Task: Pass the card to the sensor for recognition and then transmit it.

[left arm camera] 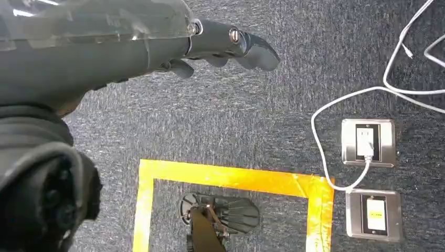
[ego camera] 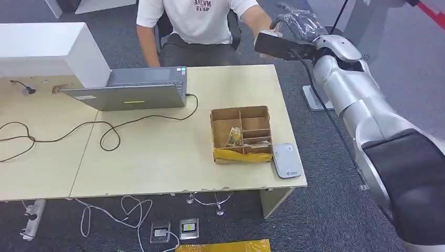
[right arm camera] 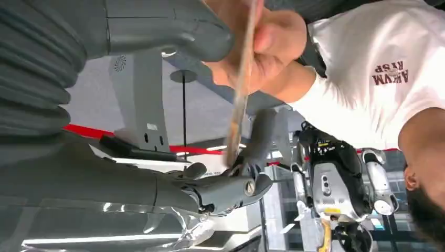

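An office doubling as a robotics lab, by the look of it; pale wooden desks [ego camera: 157,152] pushed together on dark grey carpet [left arm camera: 252,126]; an open laptop [ego camera: 131,92] with its cable trailing across the top; metal floor sockets [left arm camera: 367,143] with plugged leads; yellow tape [left arm camera: 231,178] marking the carpet; another humanoid robot [right arm camera: 336,181] standing in the background.

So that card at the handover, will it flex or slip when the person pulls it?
The card looks thin and flat, seen edge-on, so probably stiff but light. The right hand touches it only at one end while the person's hand grips the other; a smooth face may slide free easily.
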